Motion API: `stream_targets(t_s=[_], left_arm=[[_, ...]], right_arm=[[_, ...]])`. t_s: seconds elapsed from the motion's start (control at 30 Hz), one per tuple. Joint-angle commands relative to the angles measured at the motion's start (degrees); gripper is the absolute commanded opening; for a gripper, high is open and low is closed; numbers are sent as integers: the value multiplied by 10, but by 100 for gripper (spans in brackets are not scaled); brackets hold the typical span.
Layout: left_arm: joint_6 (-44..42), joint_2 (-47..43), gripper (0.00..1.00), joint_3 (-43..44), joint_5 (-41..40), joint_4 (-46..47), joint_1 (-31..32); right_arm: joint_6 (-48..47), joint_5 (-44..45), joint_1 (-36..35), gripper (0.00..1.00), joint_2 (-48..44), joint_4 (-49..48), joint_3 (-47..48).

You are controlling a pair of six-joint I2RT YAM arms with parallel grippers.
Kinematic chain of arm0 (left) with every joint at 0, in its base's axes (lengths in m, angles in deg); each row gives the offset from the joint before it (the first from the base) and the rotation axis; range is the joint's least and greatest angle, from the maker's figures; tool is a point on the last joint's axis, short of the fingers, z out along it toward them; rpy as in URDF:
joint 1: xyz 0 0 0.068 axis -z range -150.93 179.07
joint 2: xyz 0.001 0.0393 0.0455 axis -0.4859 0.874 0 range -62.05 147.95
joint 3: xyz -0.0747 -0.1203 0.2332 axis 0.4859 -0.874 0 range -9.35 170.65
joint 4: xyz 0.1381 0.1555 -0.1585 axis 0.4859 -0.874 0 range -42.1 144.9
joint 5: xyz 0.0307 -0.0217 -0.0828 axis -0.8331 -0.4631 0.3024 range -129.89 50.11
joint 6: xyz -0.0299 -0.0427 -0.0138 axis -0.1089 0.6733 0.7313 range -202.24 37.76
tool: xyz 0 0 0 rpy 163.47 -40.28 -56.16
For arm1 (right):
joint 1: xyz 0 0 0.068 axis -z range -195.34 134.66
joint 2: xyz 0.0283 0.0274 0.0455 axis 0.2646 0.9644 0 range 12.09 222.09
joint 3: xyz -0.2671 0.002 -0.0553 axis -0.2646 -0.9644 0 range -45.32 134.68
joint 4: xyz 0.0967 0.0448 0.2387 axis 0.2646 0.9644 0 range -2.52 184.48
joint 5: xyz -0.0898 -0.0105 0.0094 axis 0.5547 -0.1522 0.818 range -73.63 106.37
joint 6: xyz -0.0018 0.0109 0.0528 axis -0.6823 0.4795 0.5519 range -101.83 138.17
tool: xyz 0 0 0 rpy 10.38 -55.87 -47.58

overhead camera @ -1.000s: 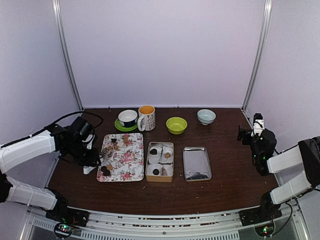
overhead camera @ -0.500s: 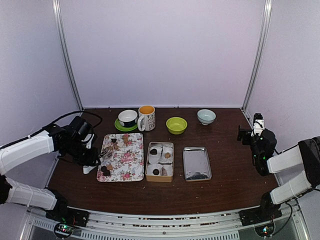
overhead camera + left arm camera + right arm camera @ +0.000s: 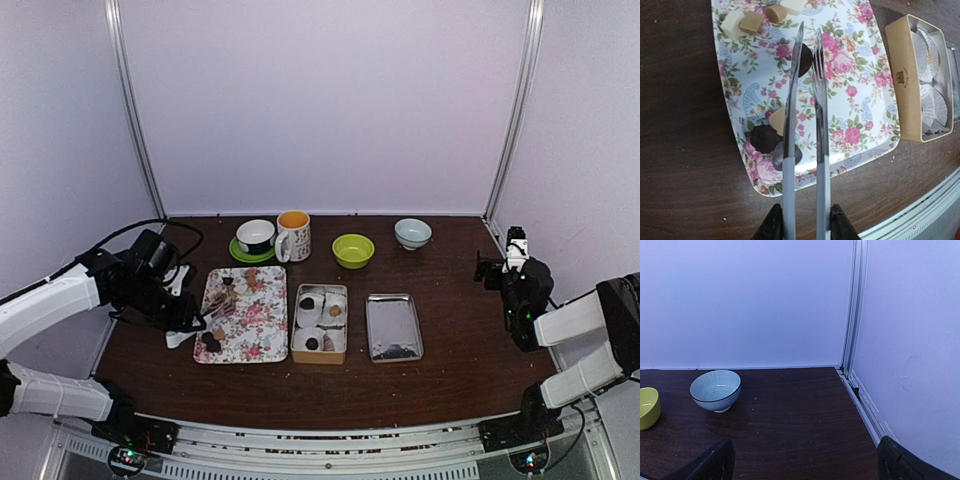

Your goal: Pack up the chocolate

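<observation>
The left claw (image 3: 804, 226) clamps silver tongs (image 3: 821, 150), their tips slightly apart above a flowered tray (image 3: 860, 120). Chocolate (image 3: 764, 138) lumps cluster toward the tray's two ends. A tan tin (image 3: 905, 95) sits just beside the tray. The right claw (image 3: 807, 460) gapes wide over the table (image 3: 790, 415) near its right edge, well apart from the tray.

front row on the counter (image 3: 450, 340), left to right: tray (image 3: 258, 330), tin (image 3: 319, 357), pan (image 3: 390, 318). behind them, left to right: cup (image 3: 256, 235) on a saucer (image 3: 238, 253), mug (image 3: 293, 237), left bowl (image 3: 353, 250), right bowl (image 3: 412, 233). chocolates (image 3: 765, 139) lie on the tray and in the tin; tongs (image 3: 821, 130) hang over the tray.
</observation>
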Motion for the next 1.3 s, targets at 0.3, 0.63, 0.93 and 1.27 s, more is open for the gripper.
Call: stream_targets(t_s=[0.3,0.63,0.93,1.27], left_arm=[[-17,-9,22,20,176,156,65],[-24,98,21,58,171,219,187],[-22,147,21,70,179,249,206],[-19,189,20,57,184,282,207]], right_arm=[[5,11,3,100,3,-8,2],[5,11,3,100,3,-9,1],[5,11,4,100,3,-9,2],[5,11,3,100,3,-8,1]])
